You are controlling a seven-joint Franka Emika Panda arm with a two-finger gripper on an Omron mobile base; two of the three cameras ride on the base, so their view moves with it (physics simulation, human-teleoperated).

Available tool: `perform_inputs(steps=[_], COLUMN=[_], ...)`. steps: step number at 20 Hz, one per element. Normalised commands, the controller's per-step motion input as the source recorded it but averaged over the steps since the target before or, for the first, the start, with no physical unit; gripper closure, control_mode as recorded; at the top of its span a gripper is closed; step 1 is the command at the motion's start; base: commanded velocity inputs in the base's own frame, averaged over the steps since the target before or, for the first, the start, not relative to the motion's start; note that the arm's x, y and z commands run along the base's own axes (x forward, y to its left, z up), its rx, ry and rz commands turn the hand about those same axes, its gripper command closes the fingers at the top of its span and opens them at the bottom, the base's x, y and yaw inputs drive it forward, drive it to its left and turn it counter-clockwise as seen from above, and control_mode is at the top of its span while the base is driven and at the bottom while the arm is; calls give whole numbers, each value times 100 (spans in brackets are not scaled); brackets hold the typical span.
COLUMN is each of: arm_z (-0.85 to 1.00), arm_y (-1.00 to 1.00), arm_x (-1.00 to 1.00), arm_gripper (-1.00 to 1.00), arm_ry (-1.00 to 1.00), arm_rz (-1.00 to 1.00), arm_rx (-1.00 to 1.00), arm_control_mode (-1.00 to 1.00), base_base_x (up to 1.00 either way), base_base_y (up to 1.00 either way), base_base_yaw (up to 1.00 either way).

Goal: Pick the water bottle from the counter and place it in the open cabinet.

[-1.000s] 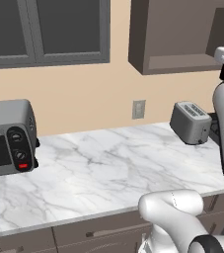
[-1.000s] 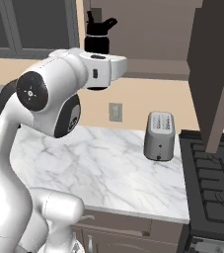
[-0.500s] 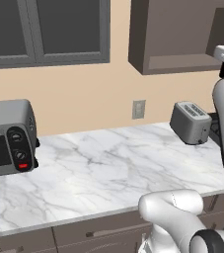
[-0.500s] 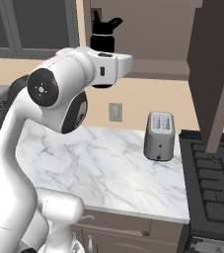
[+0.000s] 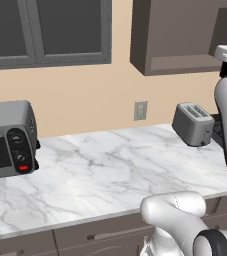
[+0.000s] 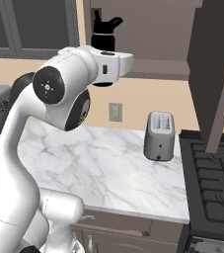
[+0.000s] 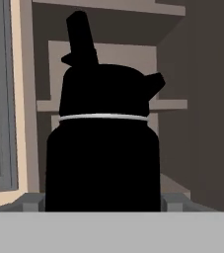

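Now mid-carry: end effector (image 6: 103, 81) clamped on water bottle (image 6: 103, 37), raised off the desk (image 6: 108, 163) before the open cabinet (image 6: 148, 34). Next: push farther in, lower onto shelf, release.

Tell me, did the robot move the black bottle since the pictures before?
Yes. The small black water bottle with a loop-handled cap, carried above the white arm, went up and rightward in the right base view, toward the dark brown open cabinet. The end effector kept hold of it. The silver toaster and white marble counter stayed as they were.
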Motion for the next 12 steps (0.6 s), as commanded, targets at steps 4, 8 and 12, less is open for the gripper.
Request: perform_inputs(steps=[4,8,12], arm_z=[0,0,0], arm_y=[0,0,0], arm_x=[8,11,13], arm_gripper=[100,100,100], arm_ry=[0,0,0], arm_rz=[2,0,0], arm_rx=[0,0,0], arm_control_mode=[-100,-100,-100], base_base_x=[0,0,0], base_base_y=[0,0,0], base_base_yaw=[0,0,0])
